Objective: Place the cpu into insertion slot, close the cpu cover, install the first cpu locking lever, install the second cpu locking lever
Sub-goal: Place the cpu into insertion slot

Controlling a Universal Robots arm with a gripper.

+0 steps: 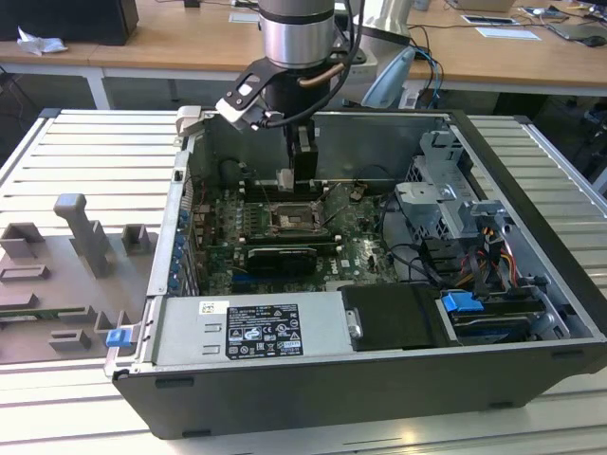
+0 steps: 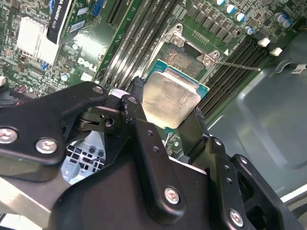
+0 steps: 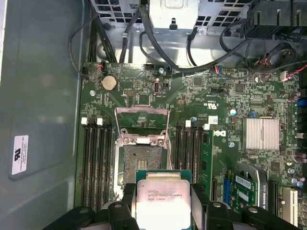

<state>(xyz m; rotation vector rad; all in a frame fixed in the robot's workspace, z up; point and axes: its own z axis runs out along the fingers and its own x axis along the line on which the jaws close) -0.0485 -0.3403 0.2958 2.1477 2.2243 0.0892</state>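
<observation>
The gripper [image 1: 302, 175] has its two black fingers [image 3: 128, 203] closed on the cpu [image 3: 163, 199], one finger on each side of it. The cpu is a small flat square. Its top is pale grey metal that looks dull and a bit smeary, and a thin green edge runs round it. It is held up in the air over the green board [image 3: 192, 96], close to the insertion slot [image 3: 142, 165] but not in it. The slot is a dark square with a rough, speckled floor and a shiny metal rim. The cpu cover [image 3: 141, 117], a thin silvery frame with a hole in the middle, is flipped open and sits just beside the slot. Long black memory slots [image 3: 96, 153] run along both sides of the slot. The board also has a round silver battery [image 3: 109, 83] and a block of thin metal fins [image 3: 260, 133]. In the exterior view the arm comes straight down into the open computer case [image 1: 285, 398], which is a dark grey box. The arm's wrist [image 1: 296, 33] is a round, shiny silver tube, and the gripper points down at the board. The case rests on a ribbed metal table [image 1: 85, 152].
</observation>
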